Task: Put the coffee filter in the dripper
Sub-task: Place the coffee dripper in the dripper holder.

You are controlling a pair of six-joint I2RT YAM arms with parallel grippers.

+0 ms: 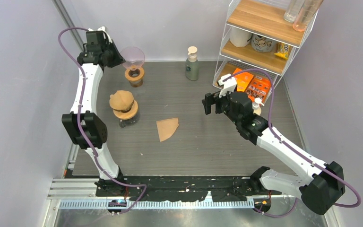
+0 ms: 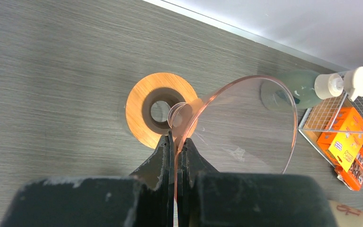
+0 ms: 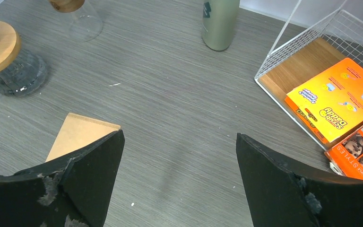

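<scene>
At table [image 1: 208, 142]: left tool [image 2: 176, 142] pinches one dripper [image 2: 246, 123]; right tool [image 3: 179, 137] splayed; one filter [image 1: 167, 128] flat.

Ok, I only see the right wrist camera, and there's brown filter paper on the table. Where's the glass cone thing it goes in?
Observer: The left fingers are pinching the pink glass dripper by its rim, far left of the table.
Operator: Is it sitting in something?
Observer: Its narrow end is at the hole of a wooden ring on the table.
Operator: Are my fingers over the filter?
Observer: From above, the open right fingers are off to the filter's right, not over it.
</scene>
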